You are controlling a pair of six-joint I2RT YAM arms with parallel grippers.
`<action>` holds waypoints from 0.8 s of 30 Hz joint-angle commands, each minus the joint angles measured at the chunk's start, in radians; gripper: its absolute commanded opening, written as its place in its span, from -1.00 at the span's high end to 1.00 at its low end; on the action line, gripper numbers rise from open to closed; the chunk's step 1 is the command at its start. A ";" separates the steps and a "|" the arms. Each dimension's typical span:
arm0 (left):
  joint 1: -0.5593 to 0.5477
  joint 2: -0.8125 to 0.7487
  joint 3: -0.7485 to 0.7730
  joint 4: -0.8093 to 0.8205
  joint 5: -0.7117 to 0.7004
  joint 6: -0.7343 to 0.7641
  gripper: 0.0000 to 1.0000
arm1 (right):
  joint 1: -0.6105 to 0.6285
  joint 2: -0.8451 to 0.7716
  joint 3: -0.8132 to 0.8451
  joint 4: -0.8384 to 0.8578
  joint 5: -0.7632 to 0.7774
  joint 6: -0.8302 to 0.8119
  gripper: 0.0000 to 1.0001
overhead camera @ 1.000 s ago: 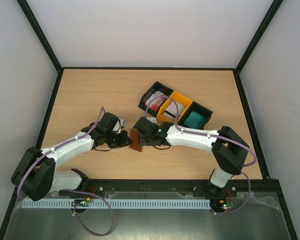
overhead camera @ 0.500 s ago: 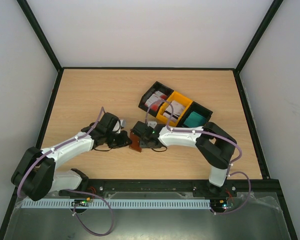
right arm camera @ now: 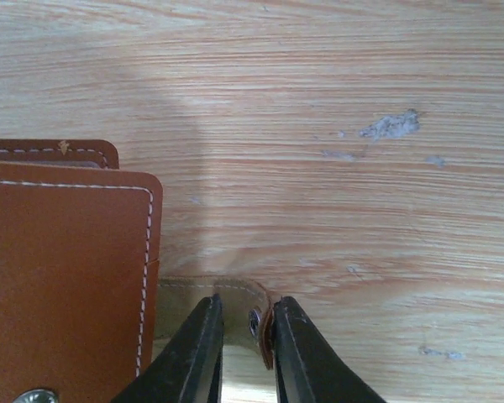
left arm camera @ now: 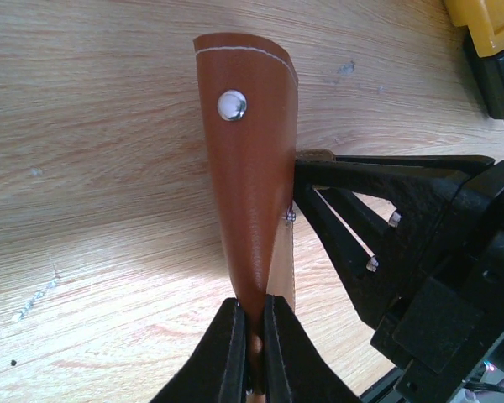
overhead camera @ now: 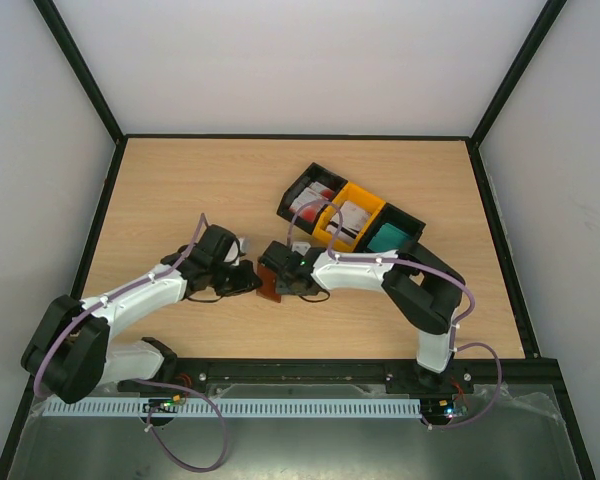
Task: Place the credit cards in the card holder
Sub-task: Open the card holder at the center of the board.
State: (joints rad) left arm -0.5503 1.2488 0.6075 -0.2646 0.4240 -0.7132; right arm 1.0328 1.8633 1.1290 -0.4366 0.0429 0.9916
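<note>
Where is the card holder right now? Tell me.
In the top view the card holder sits mid-table between the left gripper and the right gripper, the left one pinching it and the right one still closing on its strap, just near-left of the bin tray.

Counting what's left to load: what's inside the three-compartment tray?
In the tray: red-and-white cards in the left compartment, white-grey cards in the yellow middle, teal cards at right. Top cards cover the rest, so stack depth is hidden.

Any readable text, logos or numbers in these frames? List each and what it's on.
None: no text can be read in any view.
Card holder: plain brown leather with stitching and a metal snap, no lettering.
Cards in the tray: too small to read from above.
</note>
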 commanded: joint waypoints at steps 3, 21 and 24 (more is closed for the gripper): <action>0.003 -0.017 -0.017 -0.018 -0.027 -0.007 0.95 | -0.004 0.022 -0.004 0.050 -0.013 0.019 0.58; 0.004 -0.001 -0.048 -0.034 -0.085 -0.011 0.51 | -0.006 -0.021 0.013 0.095 0.090 -0.012 0.96; 0.006 0.004 -0.043 -0.046 -0.103 -0.012 0.13 | -0.006 -0.057 0.009 0.044 0.094 -0.022 0.96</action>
State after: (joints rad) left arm -0.5503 1.2484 0.5701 -0.2783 0.3496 -0.7189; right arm 1.0313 1.8637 1.1191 -0.3260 0.0814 0.9897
